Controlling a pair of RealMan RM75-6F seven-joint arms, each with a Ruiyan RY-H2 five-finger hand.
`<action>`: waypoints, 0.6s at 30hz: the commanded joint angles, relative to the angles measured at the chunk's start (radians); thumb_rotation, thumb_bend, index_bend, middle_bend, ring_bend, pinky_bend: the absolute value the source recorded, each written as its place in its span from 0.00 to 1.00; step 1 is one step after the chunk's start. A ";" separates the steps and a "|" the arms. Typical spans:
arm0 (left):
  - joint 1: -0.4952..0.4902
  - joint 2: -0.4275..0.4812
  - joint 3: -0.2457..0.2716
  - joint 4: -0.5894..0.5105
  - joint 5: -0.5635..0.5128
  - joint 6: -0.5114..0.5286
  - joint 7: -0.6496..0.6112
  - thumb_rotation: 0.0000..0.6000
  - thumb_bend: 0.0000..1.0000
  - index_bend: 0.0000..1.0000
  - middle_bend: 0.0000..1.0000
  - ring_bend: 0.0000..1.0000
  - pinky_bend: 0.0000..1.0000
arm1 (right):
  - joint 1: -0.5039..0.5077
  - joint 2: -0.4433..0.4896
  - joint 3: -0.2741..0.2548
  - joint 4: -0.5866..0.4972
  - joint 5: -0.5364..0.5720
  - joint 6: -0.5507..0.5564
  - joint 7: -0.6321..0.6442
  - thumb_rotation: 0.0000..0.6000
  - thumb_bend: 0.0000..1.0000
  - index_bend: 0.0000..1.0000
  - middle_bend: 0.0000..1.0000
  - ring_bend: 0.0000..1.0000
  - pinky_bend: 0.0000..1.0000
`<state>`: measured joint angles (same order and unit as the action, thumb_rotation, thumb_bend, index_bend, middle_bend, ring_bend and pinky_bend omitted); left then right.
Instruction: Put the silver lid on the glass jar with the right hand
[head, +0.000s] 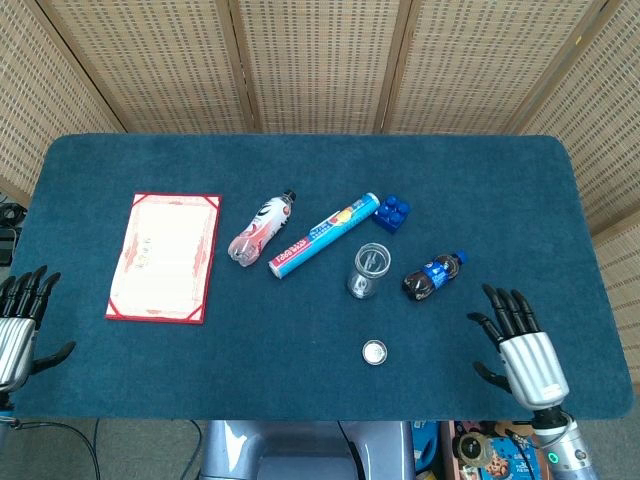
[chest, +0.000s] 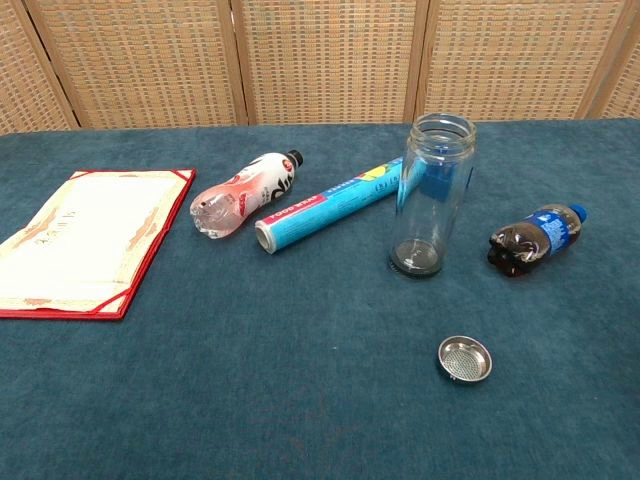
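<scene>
The silver lid (head: 374, 351) (chest: 464, 359) lies hollow side up on the blue table, near the front edge. Behind it the clear glass jar (head: 367, 271) (chest: 433, 195) stands upright with its mouth uncovered. My right hand (head: 521, 347) hovers over the table's front right part, fingers spread and holding nothing, well to the right of the lid. At the front left edge my left hand (head: 20, 323) is also spread and empty. The chest view shows neither hand.
A small cola bottle (head: 433, 275) (chest: 533, 239) lies right of the jar. Behind the jar are a blue block (head: 392, 212), a lying tube (head: 324, 234) (chest: 325, 208) and a lying pink bottle (head: 262, 228) (chest: 243, 195). A red-edged certificate folder (head: 165, 256) (chest: 75, 239) lies at the left.
</scene>
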<state>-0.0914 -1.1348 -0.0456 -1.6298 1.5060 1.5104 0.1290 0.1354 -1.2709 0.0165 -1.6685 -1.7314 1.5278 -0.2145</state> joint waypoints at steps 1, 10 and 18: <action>0.001 0.001 0.000 0.000 0.001 0.002 -0.003 1.00 0.20 0.00 0.00 0.00 0.00 | 0.015 -0.026 -0.008 -0.016 -0.015 -0.027 -0.031 1.00 0.11 0.39 0.10 0.00 0.12; 0.003 0.004 0.001 -0.001 0.009 0.009 -0.012 1.00 0.20 0.00 0.00 0.00 0.00 | 0.047 -0.088 -0.012 -0.034 -0.023 -0.089 -0.089 1.00 0.20 0.49 0.19 0.00 0.16; -0.001 0.002 0.001 0.004 0.006 -0.001 -0.017 1.00 0.20 0.00 0.00 0.00 0.00 | 0.085 -0.151 0.006 -0.025 0.015 -0.159 -0.121 1.00 0.28 0.55 0.24 0.00 0.18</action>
<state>-0.0916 -1.1322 -0.0447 -1.6266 1.5124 1.5103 0.1122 0.2143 -1.4143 0.0176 -1.6981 -1.7235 1.3766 -0.3328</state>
